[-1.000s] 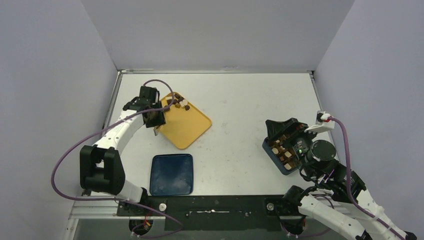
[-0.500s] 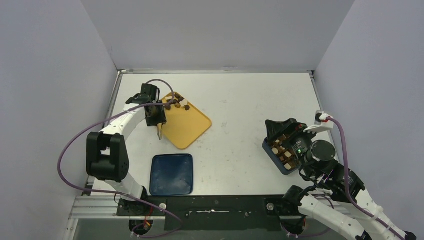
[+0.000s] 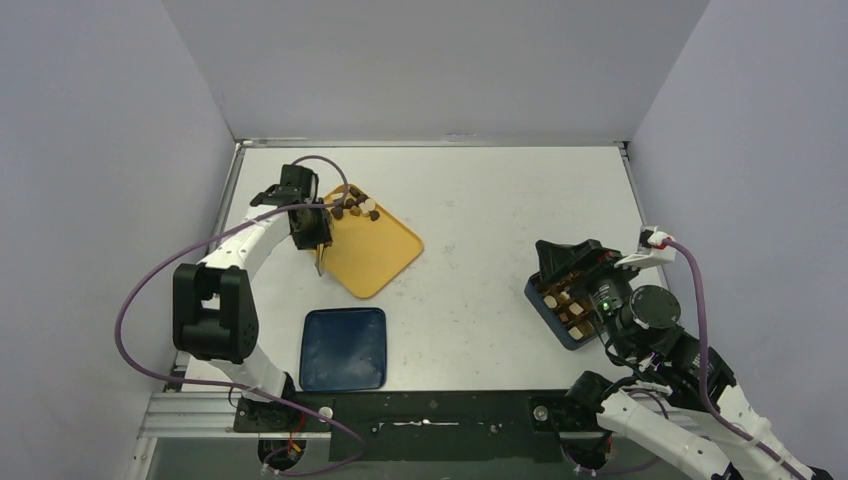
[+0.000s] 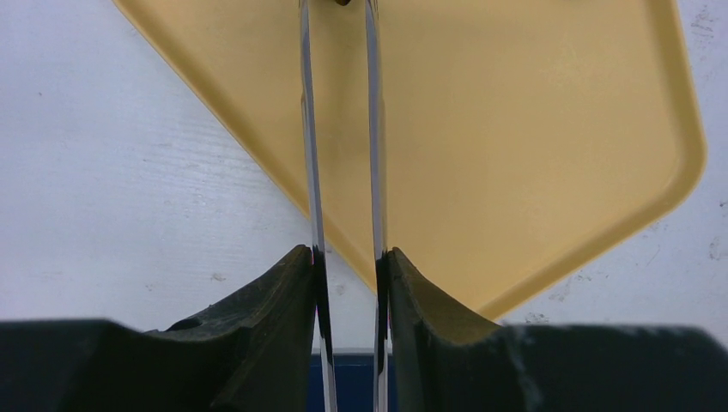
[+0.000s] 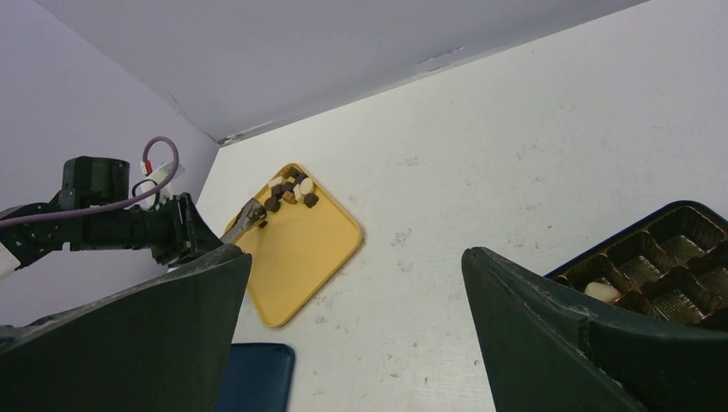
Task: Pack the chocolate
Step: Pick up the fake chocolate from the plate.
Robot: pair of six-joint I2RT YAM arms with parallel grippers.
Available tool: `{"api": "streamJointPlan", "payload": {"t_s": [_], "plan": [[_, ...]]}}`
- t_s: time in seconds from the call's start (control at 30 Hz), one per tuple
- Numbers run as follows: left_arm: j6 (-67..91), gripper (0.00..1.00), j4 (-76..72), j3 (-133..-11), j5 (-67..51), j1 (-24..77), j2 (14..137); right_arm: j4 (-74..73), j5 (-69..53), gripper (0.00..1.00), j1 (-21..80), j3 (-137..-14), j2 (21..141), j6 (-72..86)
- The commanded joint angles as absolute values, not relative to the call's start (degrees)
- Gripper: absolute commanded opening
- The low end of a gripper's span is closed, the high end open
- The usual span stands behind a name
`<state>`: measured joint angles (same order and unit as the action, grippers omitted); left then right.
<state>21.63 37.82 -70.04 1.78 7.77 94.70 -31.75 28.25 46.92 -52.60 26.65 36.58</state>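
Top external view: the left gripper (image 3: 312, 230), clamped on long metal tongs (image 4: 307, 129), has swung toward the small brown-and-cream chocolate pieces (image 3: 355, 207) piled at the flat yellow plastic tray's (image 3: 375, 255) upper-left corner. Pickup appears imminent. The right gripper (image 5: 356, 256) has its fingers apart and empty, at lower right.

Mustard-yellow tray (image 3: 385, 255); dark blue lid (image 3: 343, 348); brown and cream chocolate (image 3: 357, 209); white table (image 3: 490, 200).

Black fingers (image 4: 257, 330) pinch thin metal tongs (image 4: 307, 129), whose two arms reach over a yellow tray (image 4: 532, 129) on a white bench (image 4: 112, 172).
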Motion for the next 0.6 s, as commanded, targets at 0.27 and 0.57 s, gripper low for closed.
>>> {"api": "streamJointPlan", "payload": {"t_s": [0.27, 0.57], "plan": [[21.57, 0.25, 38.97, -71.06, -1.59, 8.43, 83.97, -32.01, 29.36, 1.00, 46.82, -53.85, 25.59, 36.81], [23.46, 0.25, 37.12, -71.80, -3.81, 17.00, 79.62, -32.43, 29.36, 1.00, 46.80, -54.90, 25.75, 37.35]]}}
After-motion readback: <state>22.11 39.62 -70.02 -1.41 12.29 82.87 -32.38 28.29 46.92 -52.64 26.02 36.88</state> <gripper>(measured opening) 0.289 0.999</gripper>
